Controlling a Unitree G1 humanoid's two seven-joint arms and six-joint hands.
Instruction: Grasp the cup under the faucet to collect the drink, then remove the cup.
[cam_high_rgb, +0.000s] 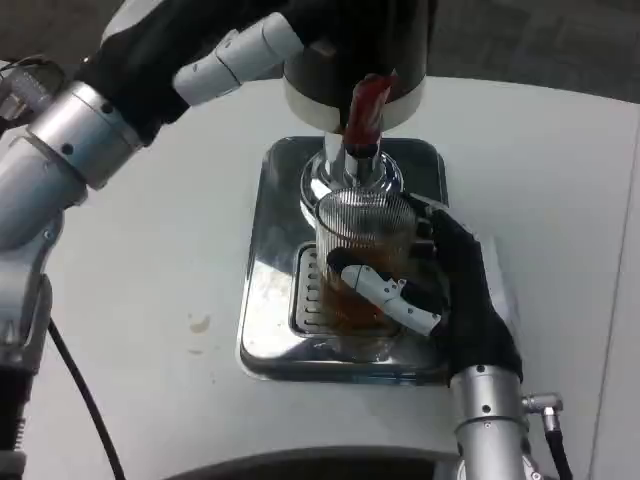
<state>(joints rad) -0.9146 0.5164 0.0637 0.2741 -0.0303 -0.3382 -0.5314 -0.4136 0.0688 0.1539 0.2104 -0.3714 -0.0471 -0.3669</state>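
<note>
A ribbed clear cup (357, 238) with brown drink in its lower part is held above the drip grate of the silver dispenser base (268, 300), right under the chrome faucet (348, 172). My right hand (440, 290) wraps around the cup from the right, a white finger (385, 292) lying across its front. My left hand (235, 55) reaches in from the upper left and rests on the dispenser's dark top by the red tap lever (366, 103); how its fingers close there is hidden.
The dispenser sits mid-table on the white table (140, 290). A small pale stain (199, 323) lies left of the base. A black cable (85, 400) hangs along my left arm. The table's far edge runs behind the dispenser.
</note>
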